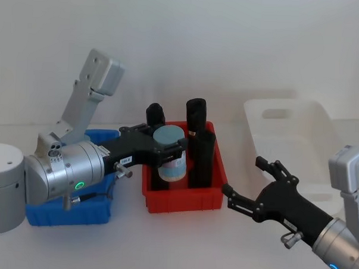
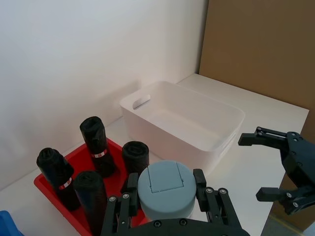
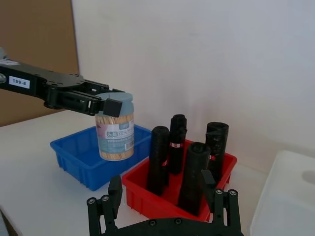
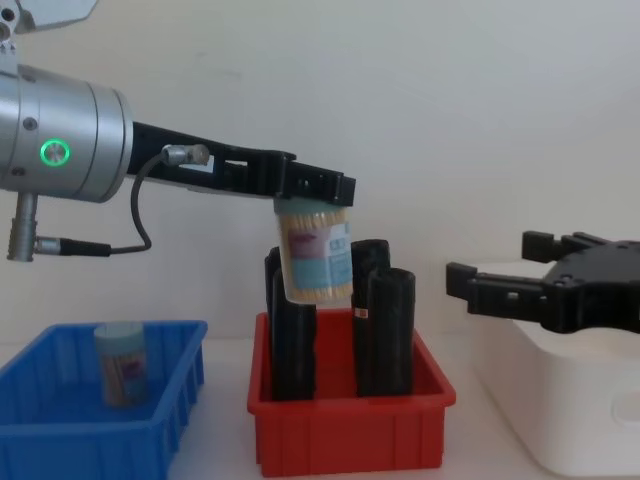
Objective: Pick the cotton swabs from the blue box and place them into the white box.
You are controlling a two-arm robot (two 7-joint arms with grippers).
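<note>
Chest view, lower left: blue box (image 4: 60,440) with one swab jar (image 4: 122,363) standing inside. Upper centre: left gripper (image 4: 312,190) clamped on the lid end of a second swab jar (image 4: 313,255), hanging slightly tilted above the red bin (image 4: 350,435) (black cylinders (image 4: 385,330) upright in it). Right of centre: right gripper (image 4: 495,260), fingers spread and empty. Lower right corner: white box (image 4: 570,420), well apart from that jar.

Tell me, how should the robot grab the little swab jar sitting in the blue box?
Probably by its round lid, from straight above. The jar stands upright and the blue box walls ring its sides, so the top is the free part. The left gripper holds the other jar by its lid, over the red bin.
</note>
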